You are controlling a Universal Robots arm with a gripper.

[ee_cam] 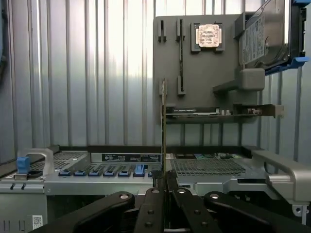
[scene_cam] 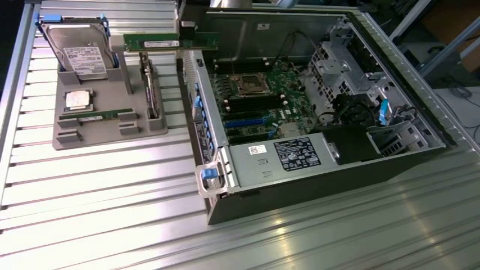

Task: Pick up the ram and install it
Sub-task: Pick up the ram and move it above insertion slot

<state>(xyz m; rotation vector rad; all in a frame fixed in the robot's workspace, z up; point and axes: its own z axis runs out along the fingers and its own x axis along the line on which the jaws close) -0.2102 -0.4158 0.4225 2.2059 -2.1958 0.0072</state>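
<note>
My gripper (ee_cam: pixel 164 183) is shut on the ram (ee_cam: pixel 163 126), a thin green stick seen edge-on in the wrist view, rising straight from between the fingers. In the exterior view the ram (scene_cam: pixel 161 42) hangs level in the air above the far end of the open computer case's left wall, between the grey tray (scene_cam: pixel 90 138) and the motherboard (scene_cam: pixel 259 107). The gripper (scene_cam: pixel 188 28) grips it from above, its body cut off by the frame edge. A second ram stick (scene_cam: pixel 98 116) lies in the tray's holders. The dark memory slots (scene_cam: pixel 238 104) lie beside the CPU socket (scene_cam: pixel 248 84).
The tray also carries a silver hard drive (scene_cam: pixel 78 48), a square CPU chip (scene_cam: pixel 77 99) and an upright card (scene_cam: pixel 152 93). Inside the case are a power supply (scene_cam: pixel 289 154), drive cages (scene_cam: pixel 345 73) and cables. Blue latches (scene_cam: pixel 208 174) line the case wall. A ribbed metal table (scene_cam: pixel 112 214) lies underneath.
</note>
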